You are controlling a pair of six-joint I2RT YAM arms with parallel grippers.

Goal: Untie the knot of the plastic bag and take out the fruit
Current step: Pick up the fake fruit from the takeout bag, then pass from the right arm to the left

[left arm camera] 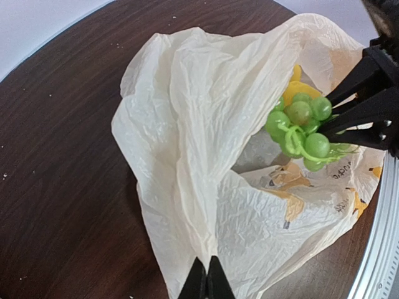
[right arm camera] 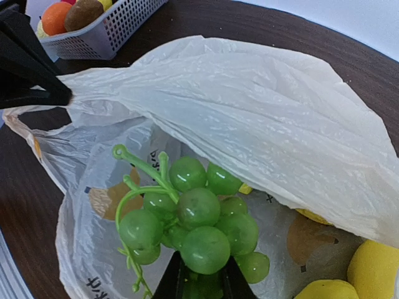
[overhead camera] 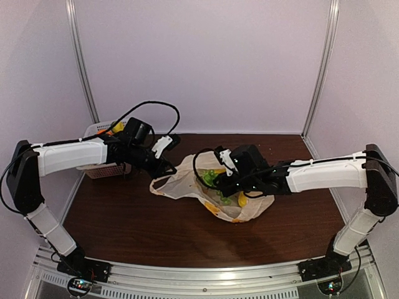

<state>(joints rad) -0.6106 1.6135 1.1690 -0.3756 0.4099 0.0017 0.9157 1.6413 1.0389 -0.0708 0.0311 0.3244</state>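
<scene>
Table (overhead camera: 124,218): dark wood.
Plastic bag (left arm camera: 206,156): cream, laid at table centre, mouth opened.
Basket (right arm camera: 118,31): slotted, set far left.
Left gripper (left arm camera: 204,283): clenched on the plastic bag's upper sheet.
Right gripper (right arm camera: 199,280): clamped on the grapes.
Grapes (right arm camera: 199,218): green bunch, held at the bag mouth.
Yellow fruit (right arm camera: 374,268): kept inside.

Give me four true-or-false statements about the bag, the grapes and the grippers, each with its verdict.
1. The left gripper is shut on the plastic bag. True.
2. The right gripper is open and empty. False: it grips the green grapes.
3. The white basket is empty. False: an orange piece and a brown piece lie in it.
4. Inside the bag lies yellow fruit. True.
</scene>
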